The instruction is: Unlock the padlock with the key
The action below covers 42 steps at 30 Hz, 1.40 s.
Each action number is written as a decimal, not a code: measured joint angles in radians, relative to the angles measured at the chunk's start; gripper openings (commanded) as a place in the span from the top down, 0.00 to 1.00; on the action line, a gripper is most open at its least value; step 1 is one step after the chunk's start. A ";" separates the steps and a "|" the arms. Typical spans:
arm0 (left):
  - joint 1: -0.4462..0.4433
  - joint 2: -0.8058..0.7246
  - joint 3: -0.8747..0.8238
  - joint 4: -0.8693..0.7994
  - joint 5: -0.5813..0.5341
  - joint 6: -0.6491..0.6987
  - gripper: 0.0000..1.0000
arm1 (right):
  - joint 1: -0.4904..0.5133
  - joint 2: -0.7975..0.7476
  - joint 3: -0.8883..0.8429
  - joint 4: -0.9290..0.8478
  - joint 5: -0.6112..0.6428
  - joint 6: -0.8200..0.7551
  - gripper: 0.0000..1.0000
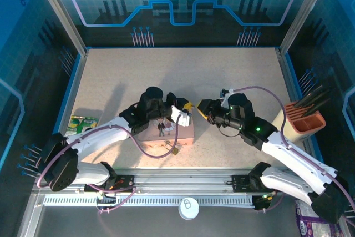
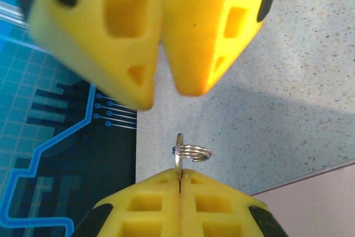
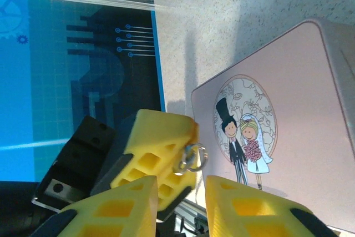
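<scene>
Right now my left claw [image 2: 179, 177] is clamped on the key [image 2: 178, 151], its split ring [image 2: 193, 152] poking out above the fingertips at lower centre of the left wrist view. My right claw [image 2: 163, 87] faces it from the top of the frame, fingers apart. I judge this a hand-over or regrip step; next the key needs a firm hold with its blade free. The padlock [image 1: 175, 150] lies at lower centre of the top view, at the pink tin's [image 1: 186, 132] near edge, below both claws.

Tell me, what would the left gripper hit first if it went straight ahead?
Most likely the right gripper, open and facing it; the key in the left gripper would touch first. Depth is unclear.
</scene>
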 measured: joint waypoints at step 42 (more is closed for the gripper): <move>-0.043 0.018 -0.007 0.042 -0.042 0.023 0.97 | 0.026 0.024 -0.041 0.053 0.053 0.082 0.98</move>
